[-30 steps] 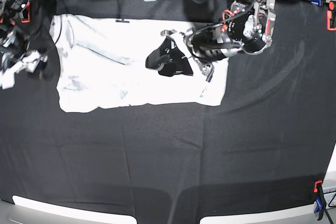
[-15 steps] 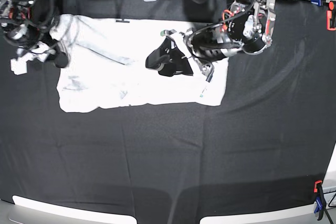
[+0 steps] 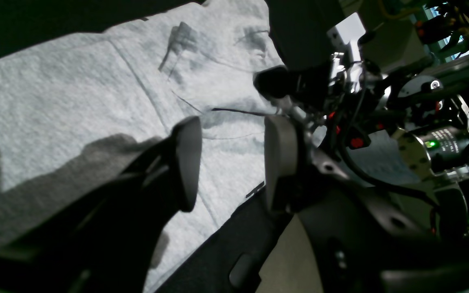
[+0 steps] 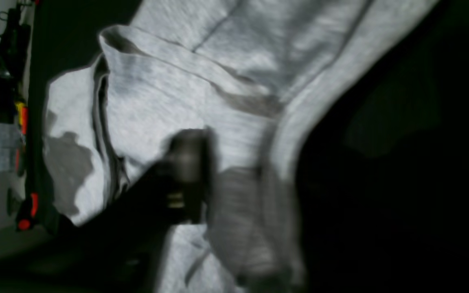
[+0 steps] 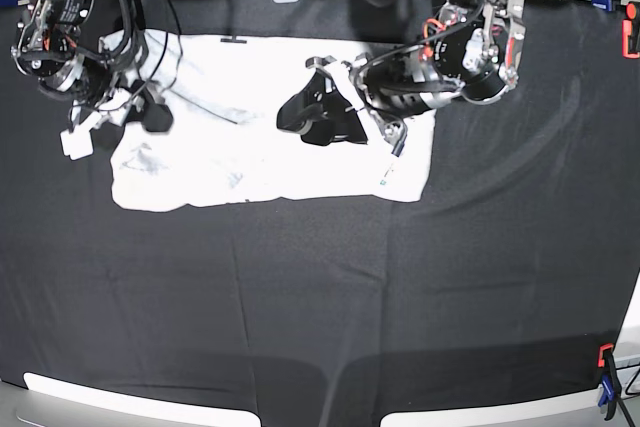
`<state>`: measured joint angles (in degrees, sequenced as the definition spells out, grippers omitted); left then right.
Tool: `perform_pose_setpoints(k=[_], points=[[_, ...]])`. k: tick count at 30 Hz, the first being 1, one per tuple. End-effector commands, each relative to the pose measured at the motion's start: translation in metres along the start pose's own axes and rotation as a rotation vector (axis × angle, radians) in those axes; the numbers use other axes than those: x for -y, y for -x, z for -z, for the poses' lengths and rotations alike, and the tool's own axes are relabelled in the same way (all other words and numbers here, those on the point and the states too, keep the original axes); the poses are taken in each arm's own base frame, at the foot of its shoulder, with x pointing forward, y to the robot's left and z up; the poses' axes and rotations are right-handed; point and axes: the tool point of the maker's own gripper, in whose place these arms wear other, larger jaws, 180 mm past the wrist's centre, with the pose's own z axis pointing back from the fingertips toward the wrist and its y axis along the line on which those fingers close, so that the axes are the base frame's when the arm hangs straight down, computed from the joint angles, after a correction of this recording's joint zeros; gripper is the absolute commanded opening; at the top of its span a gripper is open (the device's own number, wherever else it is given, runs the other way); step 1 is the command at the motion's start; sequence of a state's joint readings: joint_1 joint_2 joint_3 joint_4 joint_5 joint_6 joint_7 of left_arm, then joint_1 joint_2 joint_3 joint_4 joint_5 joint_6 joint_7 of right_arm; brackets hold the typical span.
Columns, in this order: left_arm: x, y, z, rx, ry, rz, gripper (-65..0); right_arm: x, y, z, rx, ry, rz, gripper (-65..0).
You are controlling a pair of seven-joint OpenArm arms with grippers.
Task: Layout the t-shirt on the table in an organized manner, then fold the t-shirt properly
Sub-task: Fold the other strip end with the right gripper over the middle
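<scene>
Lying flat near the far edge of the table [image 5: 330, 297], the t-shirt [image 5: 260, 157] is being shown with its long axis running left to right across the base view, hem end toward the right, bunched sleeve end toward the left. It's a soft heather-grey knit, nearly white, with seams and a few creases being picked out by the light, and the table cloth under it is matte black. The left gripper [image 3: 228, 162] is being held open over the middle of the shirt, both smooth rounded pads apart with nothing between them. The right gripper [image 4: 226, 179] is being pressed into the folded fabric at the left end; it's blurred, so whether the cloth is actually pinched can't be told
</scene>
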<state>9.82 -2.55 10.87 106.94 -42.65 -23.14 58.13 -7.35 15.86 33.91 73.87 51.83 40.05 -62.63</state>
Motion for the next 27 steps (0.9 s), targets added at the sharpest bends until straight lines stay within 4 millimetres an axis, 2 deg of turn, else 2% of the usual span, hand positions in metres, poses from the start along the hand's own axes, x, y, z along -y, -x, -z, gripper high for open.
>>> perform_pose_setpoints(k=[1,2,5,8,14,17,19,22,25,27], points=[[0.009,-0.014,-0.001,0.049,0.031,0.017,-41.3,0.004,-0.008,-0.005,0.020,0.018,-0.013,-60.1],[0.009,-0.014,-0.001,0.048,0.031,0.017,-41.3,0.006,-0.014,-0.007,0.045,0.024,-0.012,-65.0],[0.009,-0.014,-0.001,0.048,0.030,0.017,-41.3,0.011,-0.034,-0.013,0.095,0.046,-0.017,-65.0],[0.009,-0.014,-0.001,0.049,0.030,0.017,-41.3,0.027,-0.058,-0.027,0.124,0.115,-0.047,-65.0],[0.009,-0.014,-0.001,0.049,0.031,0.017,-41.3,0.059,-0.110,-0.082,0.204,0.251,-0.091,-65.0],[0.009,-0.014,-0.001,0.049,0.031,0.017,-41.3,0.063,-0.126,-0.101,0.218,0.285,-0.136,-65.0],[0.009,-0.014,-0.001,0.050,0.031,0.017,-41.3,0.059,-0.131,-0.105,0.221,0.296,-0.169,-65.0],[0.009,-0.014,-0.001,0.049,0.031,0.017,-41.3,0.044,-0.129,-0.099,0.205,0.287,-0.225,-65.0],[0.009,-0.014,-0.001,0.049,0.031,0.017,-41.3,0.017,-0.118,-0.084,0.178,0.256,-0.297,-65.0],[0.009,-0.014,-0.001,0.049,0.031,0.017,-41.3,-0.008,-0.107,-0.070,0.160,0.217,-0.357,-65.0]])
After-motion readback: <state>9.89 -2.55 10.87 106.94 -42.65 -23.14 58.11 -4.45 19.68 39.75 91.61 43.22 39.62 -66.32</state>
